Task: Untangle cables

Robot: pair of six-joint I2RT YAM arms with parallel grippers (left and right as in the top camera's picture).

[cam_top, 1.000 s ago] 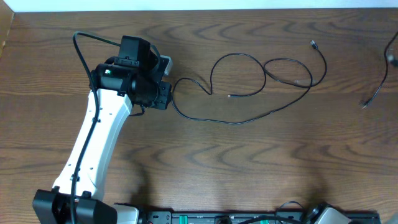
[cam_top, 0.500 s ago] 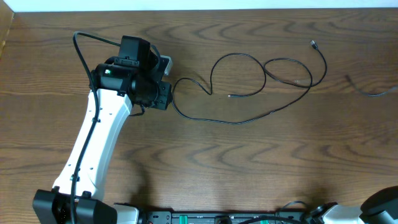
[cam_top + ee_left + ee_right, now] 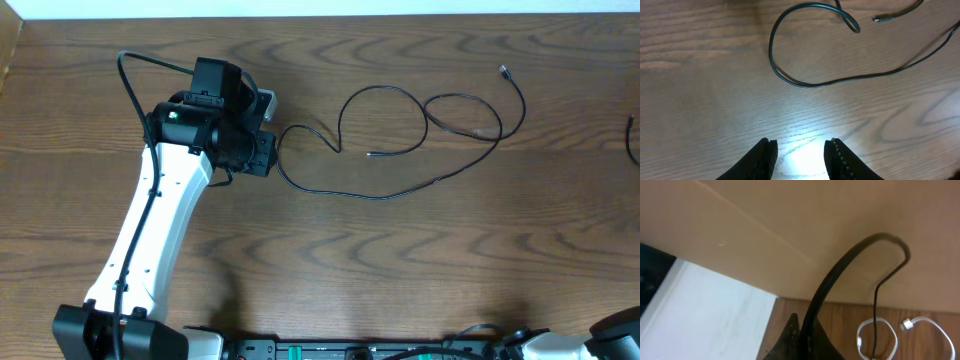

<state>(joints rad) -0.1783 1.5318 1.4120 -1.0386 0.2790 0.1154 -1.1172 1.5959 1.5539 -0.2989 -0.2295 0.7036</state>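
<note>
I count three cables: two black, one white.

The long cable lies flat on the table. It starts just beside my left gripper and stretches away to my right. It makes two rounded loops side by side, and both of its ends show. One is a bare tip under the first loop, the other a small plug at the far right.

From my left wrist, the left gripper hangs well above the wood. Its two fingers stand apart with nothing between them. The long cable bends across the wood ahead of them, clear of both, and its tip lies near the top of the view.

My right gripper is closed, both fingers pinched together on the held cable, which is the second black one. It rises from between my fingers, arches over at the top and drops as a thin line toward the wood.

Down there lies the white cable, in one small loop with one pale plug just to its right. The held cable crosses that loop in this view, but I cannot tell whether they touch.

One short black bit shows at the right edge of the overhead view. I cannot tell which cable it belongs to.
</note>
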